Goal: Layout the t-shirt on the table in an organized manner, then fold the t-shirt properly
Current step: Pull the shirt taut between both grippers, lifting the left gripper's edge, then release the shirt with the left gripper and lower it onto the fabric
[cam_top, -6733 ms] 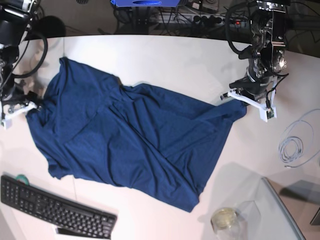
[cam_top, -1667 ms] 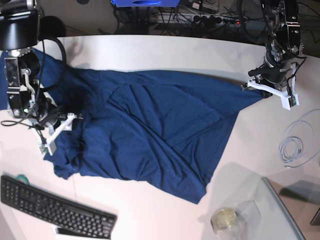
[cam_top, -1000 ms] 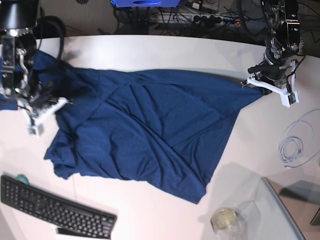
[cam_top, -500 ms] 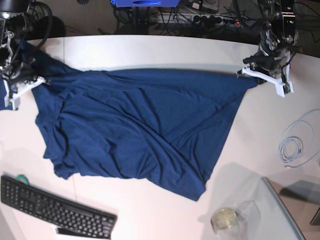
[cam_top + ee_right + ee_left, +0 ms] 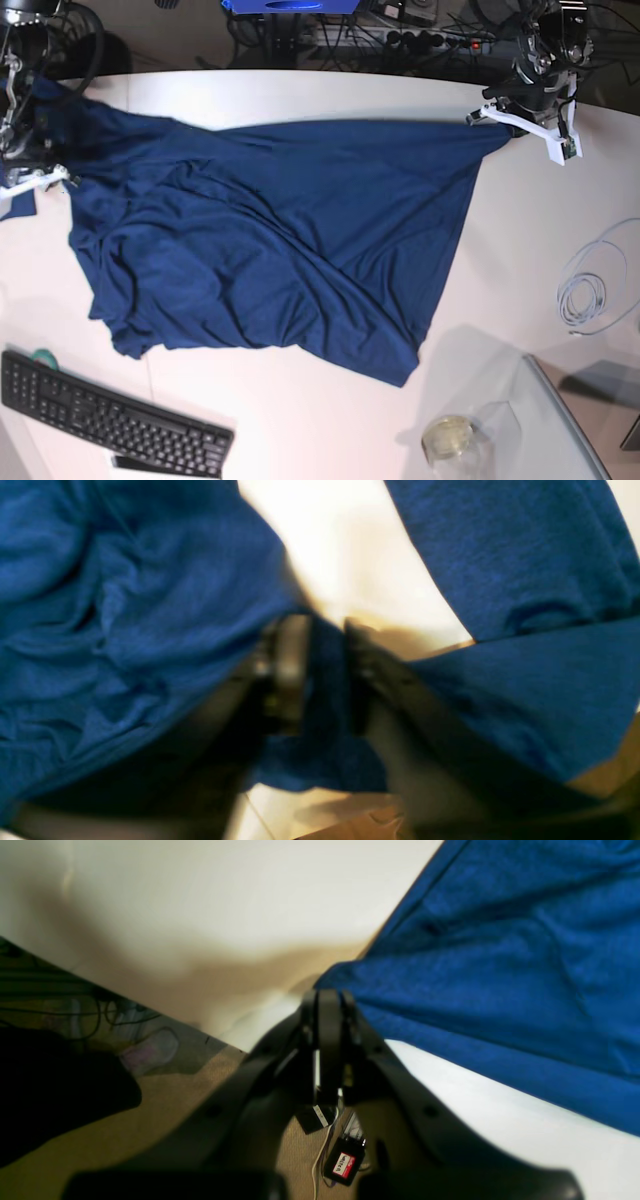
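Right now your t-shirt (image 5: 270, 240) lies spread and wrinkled across the table (image 5: 330, 95), stretched between both arms. Your left gripper (image 5: 327, 1000) is clamped shut on one corner at the far edge. Your right gripper (image 5: 325, 630) has cloth between parted jaws; through the blur, you cannot tell if it grips.

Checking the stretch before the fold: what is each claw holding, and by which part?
The left claw pinches a corner of the t-shirt. The right claw has shirt fabric between its parted jaws; whether it grips cannot be told.
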Action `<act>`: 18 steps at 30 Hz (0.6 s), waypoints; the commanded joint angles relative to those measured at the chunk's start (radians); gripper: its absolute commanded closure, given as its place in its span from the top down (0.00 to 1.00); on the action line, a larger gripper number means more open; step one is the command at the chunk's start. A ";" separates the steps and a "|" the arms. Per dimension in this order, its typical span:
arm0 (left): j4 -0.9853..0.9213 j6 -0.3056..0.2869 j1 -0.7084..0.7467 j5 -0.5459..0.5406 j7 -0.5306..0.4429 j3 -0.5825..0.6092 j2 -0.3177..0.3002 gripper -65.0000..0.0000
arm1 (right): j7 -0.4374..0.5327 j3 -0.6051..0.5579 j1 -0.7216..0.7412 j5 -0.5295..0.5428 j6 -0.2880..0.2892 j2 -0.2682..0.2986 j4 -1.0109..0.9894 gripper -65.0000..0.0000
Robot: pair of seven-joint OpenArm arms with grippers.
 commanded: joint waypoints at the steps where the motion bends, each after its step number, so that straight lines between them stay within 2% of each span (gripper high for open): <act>1: 0.029 0.004 0.003 0.006 -0.016 -0.007 -0.009 0.00 | 0.017 0.003 0.000 0.006 0.003 0.014 0.050 0.45; 2: 0.045 0.004 0.006 0.006 -0.016 -0.007 -0.007 0.10 | 0.017 0.002 -0.001 0.005 0.003 0.014 0.081 0.52; 4: 0.080 0.004 0.018 0.006 -0.016 -0.009 0.004 0.29 | 0.017 0.003 -0.012 0.005 0.003 0.014 0.122 0.53; 8: 0.095 0.004 0.032 0.006 -0.016 -0.050 0.022 0.52 | 0.017 0.002 -0.014 0.005 0.007 0.015 0.151 0.53; 11: 0.097 0.003 0.036 0.006 -0.016 -0.094 0.047 0.57 | 0.021 0.000 -0.014 0.006 0.023 0.017 0.150 0.53; 15: 0.098 -0.002 0.027 0.005 -0.017 -0.130 0.060 0.56 | 0.021 0.000 -0.014 0.008 0.159 0.014 0.150 0.53; 16: 0.098 -0.002 0.023 0.005 -0.017 -0.130 0.057 0.56 | 0.021 0.000 -0.014 0.008 0.182 0.014 0.147 0.53; 18: 0.094 -0.002 -0.025 0.005 -0.017 -0.110 0.057 0.56 | 0.023 0.000 -0.012 0.008 0.193 0.010 0.142 0.53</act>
